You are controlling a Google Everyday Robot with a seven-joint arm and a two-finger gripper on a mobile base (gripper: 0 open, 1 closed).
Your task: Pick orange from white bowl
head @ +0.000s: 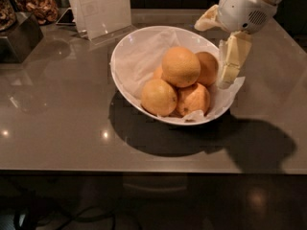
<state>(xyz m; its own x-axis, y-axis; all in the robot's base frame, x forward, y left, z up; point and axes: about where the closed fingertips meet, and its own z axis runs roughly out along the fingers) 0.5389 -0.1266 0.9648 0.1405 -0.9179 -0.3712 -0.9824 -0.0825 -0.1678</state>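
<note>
The white bowl with its crumpled paper lining sits mid-table. The orange, the largest one, rests on top of several smaller oranges. My gripper hangs from the white arm at the upper right, over the bowl's right rim and just right of the pile. Its fingers are spread wide: one finger points down beside the back-right orange, the other sticks out to the left above the rim. It holds nothing.
A clear sign holder stands behind the bowl. A dark box and a snack container sit at the far left. The grey table's front edge runs below the bowl.
</note>
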